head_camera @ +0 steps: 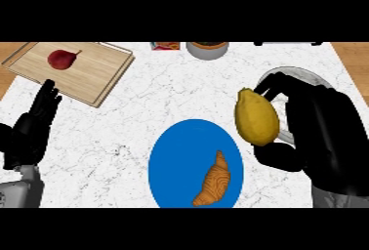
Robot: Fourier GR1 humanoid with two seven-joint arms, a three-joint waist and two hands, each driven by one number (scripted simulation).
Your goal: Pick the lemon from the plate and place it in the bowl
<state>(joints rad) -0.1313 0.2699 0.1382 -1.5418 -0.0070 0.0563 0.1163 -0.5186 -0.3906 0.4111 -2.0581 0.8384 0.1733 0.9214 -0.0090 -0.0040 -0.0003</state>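
Note:
My right hand [324,127] is curled round a yellow lemon [256,119], holding it up just right of the blue plate [173,161]. A brown croissant [215,179] lies on the plate's lower right part. Behind the right hand shows part of a light grey bowl [299,73], mostly hidden by the fingers. The lemon hangs between the plate's right rim and the bowl. My left hand [32,124] rests open at the left edge, fingers up.
A wooden cutting board [93,68] with a red pear [62,58] sits at the back left. A grey pot [207,49] and a small red-and-white item [166,46] stand at the counter's far edge. The counter is white marble.

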